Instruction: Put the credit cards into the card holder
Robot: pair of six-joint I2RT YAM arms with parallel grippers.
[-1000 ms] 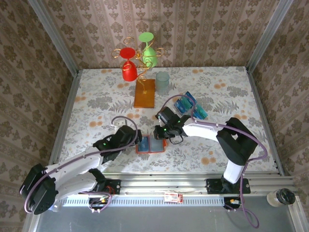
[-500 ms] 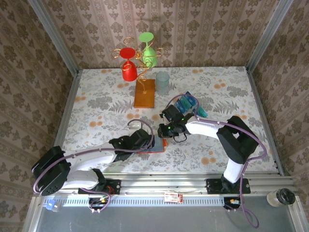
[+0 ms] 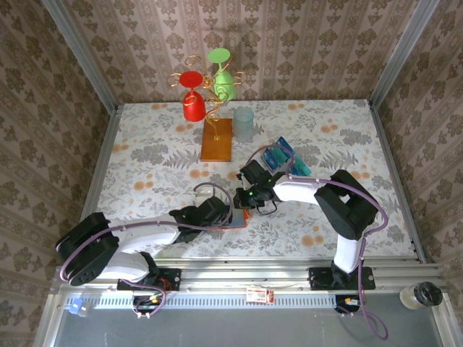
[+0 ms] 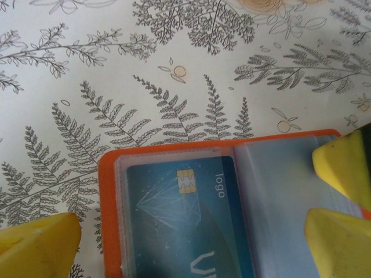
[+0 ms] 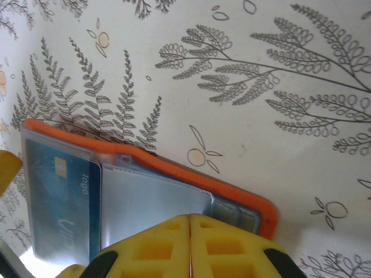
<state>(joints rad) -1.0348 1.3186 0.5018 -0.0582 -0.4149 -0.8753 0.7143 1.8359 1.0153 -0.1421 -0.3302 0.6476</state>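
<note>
The left gripper (image 3: 221,215) hangs wide open, holding nothing, right over the card holder (image 4: 107,214). The right gripper (image 5: 190,240) is squeezed shut with nothing between its fingers. Its tip seems to press on the clear empty pocket (image 5: 156,202) on one side of the holder. The holder lies open and flat on the surface (image 3: 145,166), near the front, between the two grippers. One blue card (image 4: 174,214) sits inside the other clear pocket. The other credit cards (image 3: 286,157) lie in a little pile well apart, farther back on the right. I think the job is only just begun, so another card must be fetched. To do it well, one gripper should hold the holder down so it can't slide. The card should go in flat and straight at the pocket's mouth and not bump the orange edge. The room has brown flowery walls (image 3: 304,50) on three sides. The surface is white with grey ferns and small orange flowers. At the back is a gold wire stand (image 3: 217,139) with a red glass (image 3: 192,101) and a green glass (image 3: 223,76), and a pale cup (image 3: 244,124) just beside its base.
</note>
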